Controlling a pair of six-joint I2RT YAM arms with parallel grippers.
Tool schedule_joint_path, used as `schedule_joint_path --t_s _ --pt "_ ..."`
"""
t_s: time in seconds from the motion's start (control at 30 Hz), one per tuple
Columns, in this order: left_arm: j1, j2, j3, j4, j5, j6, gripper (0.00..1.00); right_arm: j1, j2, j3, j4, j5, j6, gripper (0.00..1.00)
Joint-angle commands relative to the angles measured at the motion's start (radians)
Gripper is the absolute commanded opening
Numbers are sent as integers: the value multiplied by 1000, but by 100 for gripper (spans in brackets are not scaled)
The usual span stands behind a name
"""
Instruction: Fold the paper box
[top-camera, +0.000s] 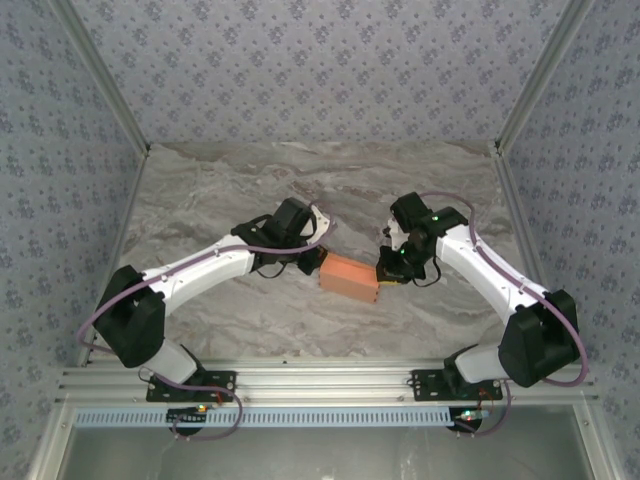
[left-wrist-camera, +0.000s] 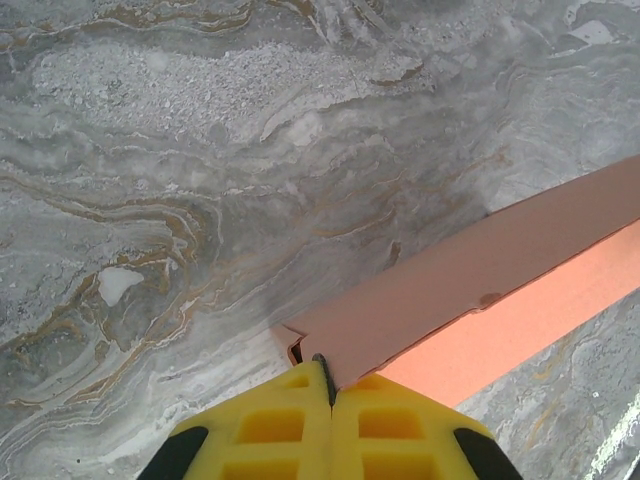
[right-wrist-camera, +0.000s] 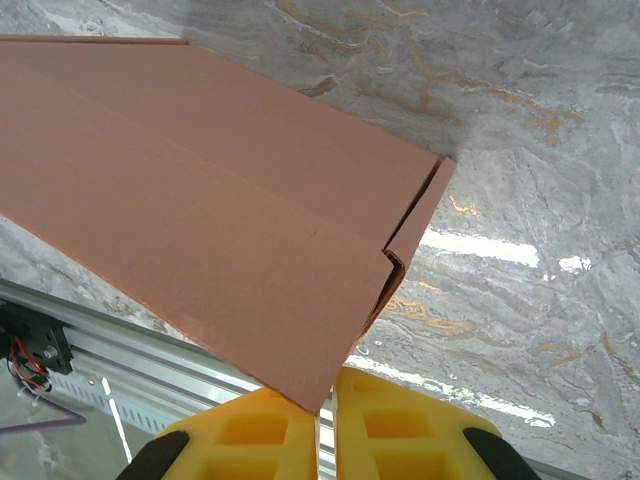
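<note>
Near middle of counter, paper box is braced from both ends, left tool pinched shut on one corner, right tool clamped on the opposite edge, probably to close flaps.

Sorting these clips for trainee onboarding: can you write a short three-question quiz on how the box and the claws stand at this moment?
1. True or false: the paper box is a flat open sheet with its flaps spread out.
2. Pick one: the left claw is A) wide open, clear of the box; B) shut on a corner of the box; C) holding a cable.
3. Short answer: seen from the top view, which end of the box does the right claw pinch?

Key: 1 false, it is closed up into a rectangular box; 2 B; 3 its right end.
</note>
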Motion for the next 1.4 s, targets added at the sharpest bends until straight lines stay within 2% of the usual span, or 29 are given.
schedule_joint_path --t_s 0.0,0.33,0.47,0.83,1.07,1.37 --pt "-9 8 40 -21 38 -50 1 9 5 19 -6 10 15 12" --pt "-25 30 -3 29 37 -125 0 14 1 13 -2 23 24 12" --pt "-46 34 -17 29 -9 -127 0 17 1 11 -6 39 24 11" --pt "-50 -58 -167 156 -72 -218 0 31 -52 -12 19 116 36 10" --pt "-53 -83 -194 163 -63 -309 0 32 -58 -18 22 131 37 10" --pt "-49 -32 -160 176 11 -431 0 44 -52 -20 27 130 40 10"
